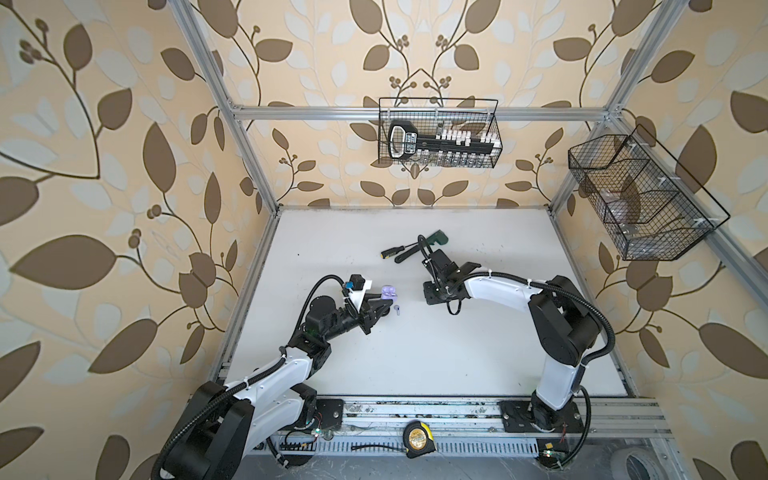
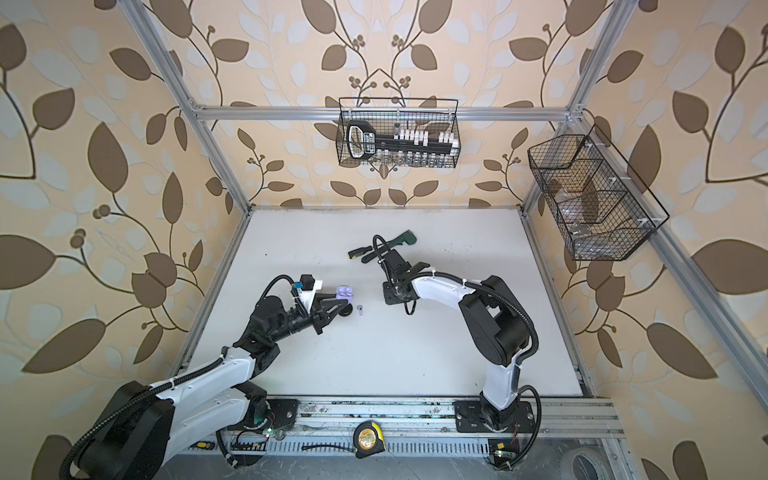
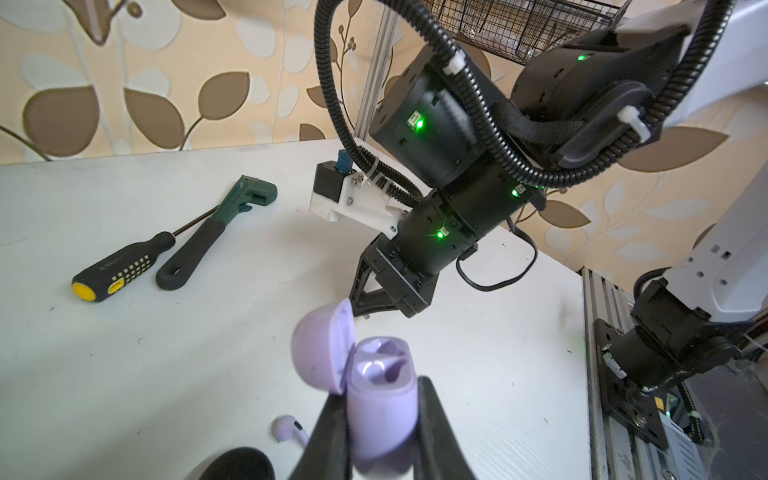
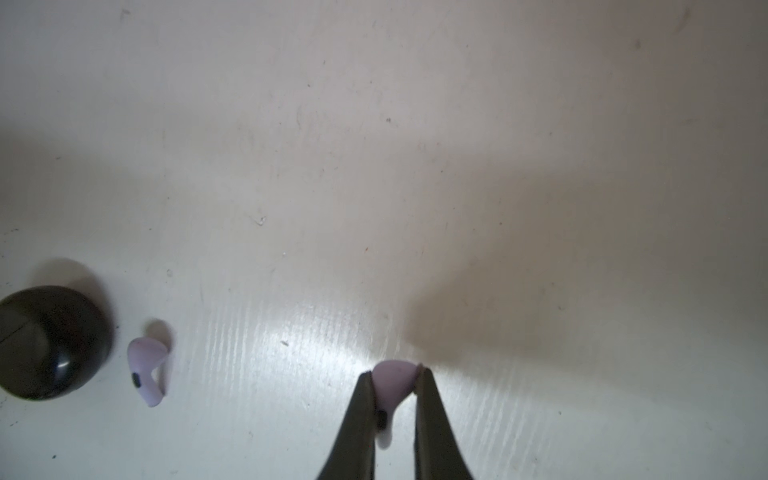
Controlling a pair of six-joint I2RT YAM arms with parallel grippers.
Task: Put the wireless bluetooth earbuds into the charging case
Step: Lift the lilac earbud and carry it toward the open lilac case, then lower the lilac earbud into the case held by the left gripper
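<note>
**Top views, 6 o'clock edge.** A yellow-and-black tape measure (image 1: 419,439) lies on the front rail, off the white table (image 1: 415,361).

**Nearer half of the table.** My left gripper (image 3: 378,392) has its fingers closed against both flanks of the lilac charging case (image 3: 386,415), whose lid is hinged open. Only the left wrist view looks into its two wells, and I cannot tell whether either is filled. From above the case is just a lilac blob at the fingertips. A loose lilac earbud (image 1: 397,309) lies on the table at 5 o'clock of the case. Just beside it sits a closed black charging case (image 4: 50,345). From above it is largely hidden under the left fingers, and only the right wrist view shows nearly all of it.

**3 o'clock of the lilac charging case, well apart.** My right gripper (image 4: 395,395) points down at the table. In both top views the wrist hides its fingertips. The right wrist view shows them almost together, pinching the held lilac earbud (image 4: 390,380) by its head, with the stem toward the camera.

**12 o'clock of the lilac charging case.** A black-and-yellow screwdriver (image 1: 392,251) and a green pipe wrench (image 1: 440,238) lie side by side. My right arm's cable crosses them from above, and the left wrist view shows both unobstructed.

**Farthest.** At 12 o'clock a wire basket (image 1: 494,124) on the back rail holds a black-handled socket rack (image 1: 432,143). At 2 o'clock a side wire basket (image 1: 590,166) hangs on the frame.
</note>
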